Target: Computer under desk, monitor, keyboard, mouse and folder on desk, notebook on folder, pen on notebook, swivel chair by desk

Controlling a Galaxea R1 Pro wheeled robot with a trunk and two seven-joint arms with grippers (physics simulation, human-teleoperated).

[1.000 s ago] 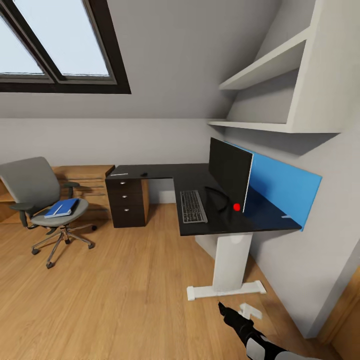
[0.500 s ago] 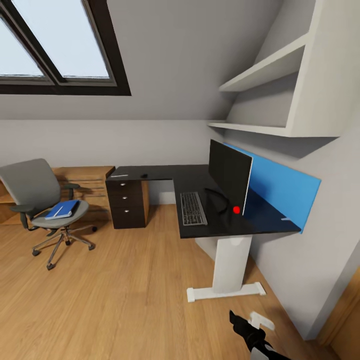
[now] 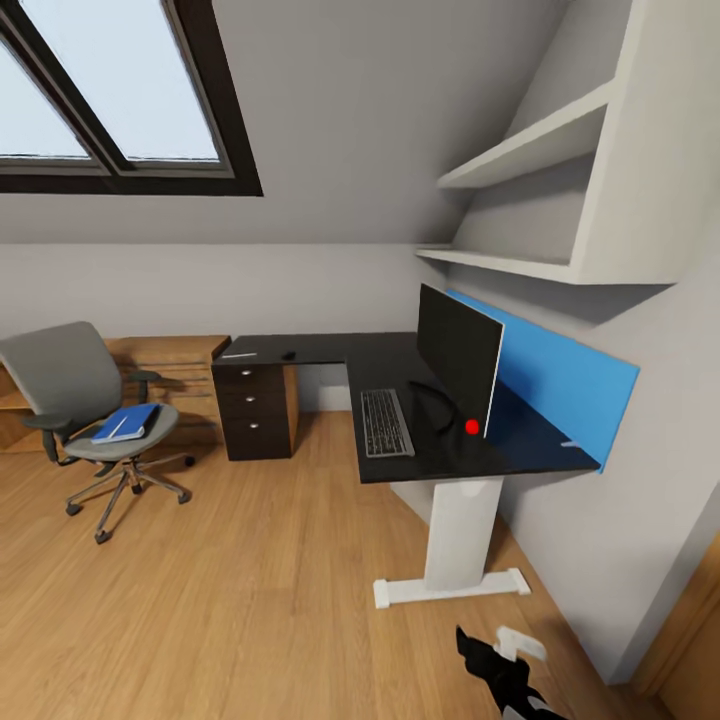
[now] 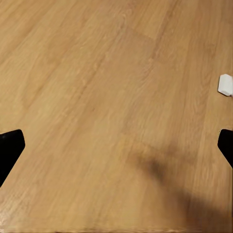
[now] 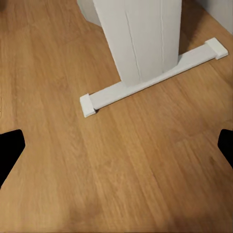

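Head view: one monitor (image 3: 458, 357), one keyboard (image 3: 385, 422), one folder (image 3: 125, 423); both grippers spread wide.

You see the blue folder (image 3: 125, 423) flat on the grey swivel chair (image 3: 80, 405); keyboard (image 3: 385, 422) lies before the monitor (image 3: 457, 357) on the black surface (image 3: 380, 360).

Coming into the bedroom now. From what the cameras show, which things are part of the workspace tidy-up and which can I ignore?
Part of the job:
desk
monitor
keyboard
mouse
swivel chair
folder on the chair seat, something pale lying on it

Ignore:
wall shelves
skylight
light wood cabinet
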